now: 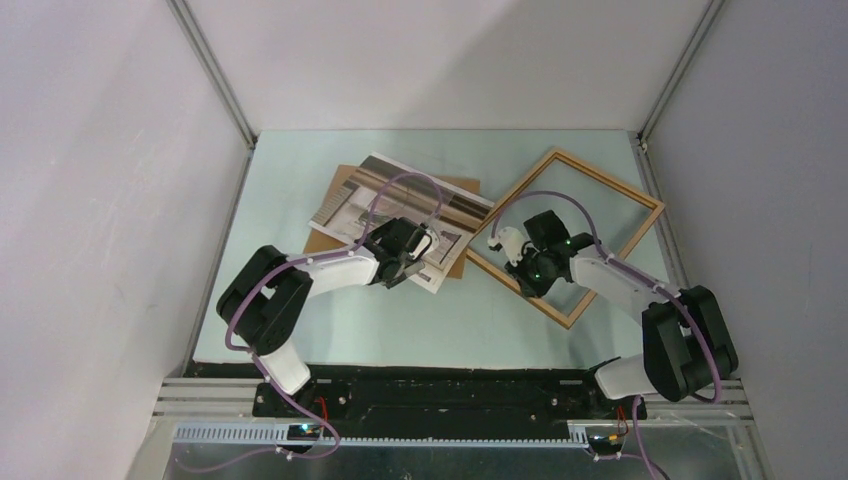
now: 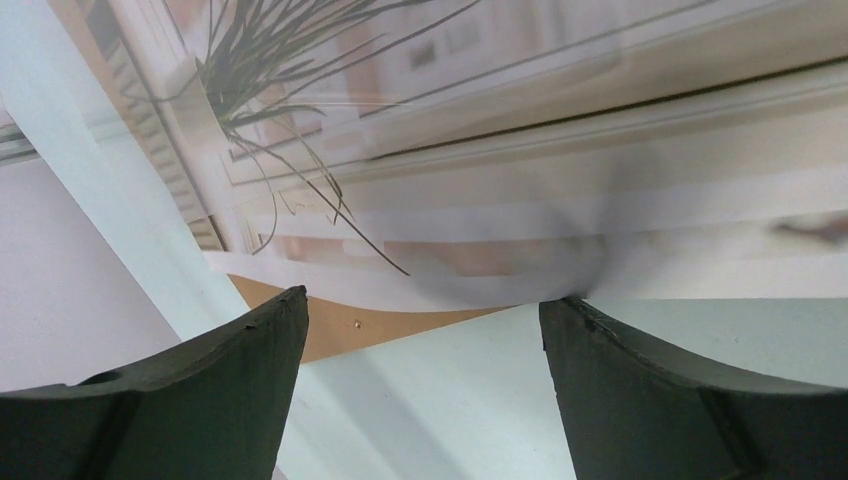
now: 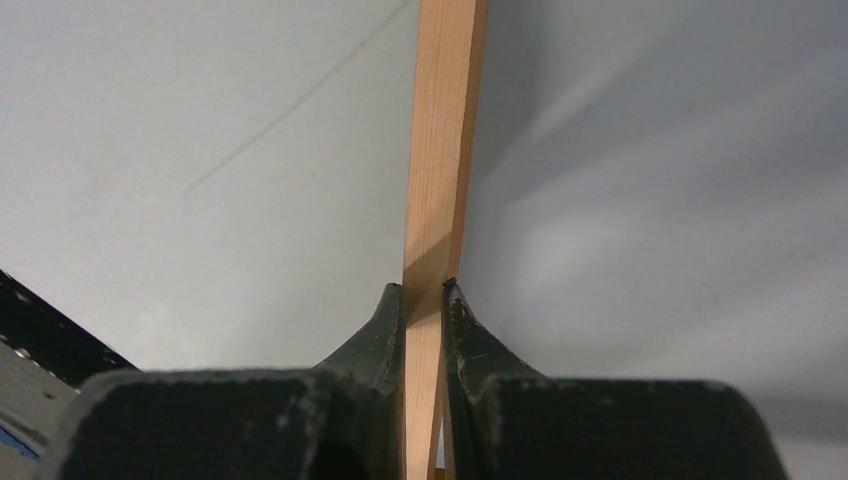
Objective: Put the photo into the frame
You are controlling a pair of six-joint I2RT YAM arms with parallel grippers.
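The photo (image 1: 352,203) lies left of the frame (image 1: 608,177).

Top view: high at 6 o'clock, facing 12 o'clock over the worktop (image 1: 400,320). Wrist views: close-range, left on the photo (image 2: 520,150), right on the frame (image 3: 440,150), both shared overhead.

This is a robotics lab test cell, not a domestic or commercial space. Plain panels enclose a pale green table (image 1: 400,325) at 9 o'clock (image 1: 100,200), 12 o'clock (image 1: 450,60) and 3 o'clock (image 1: 770,150), joined at the rear corners by aluminium posts (image 1: 215,70). At 6 o'clock, a black base plate (image 1: 450,388) carries the left arm (image 1: 300,285) and right arm (image 1: 640,290). Purple cables (image 1: 233,325) run from the arms to a slotted cable duct (image 1: 440,433) on metal rails.
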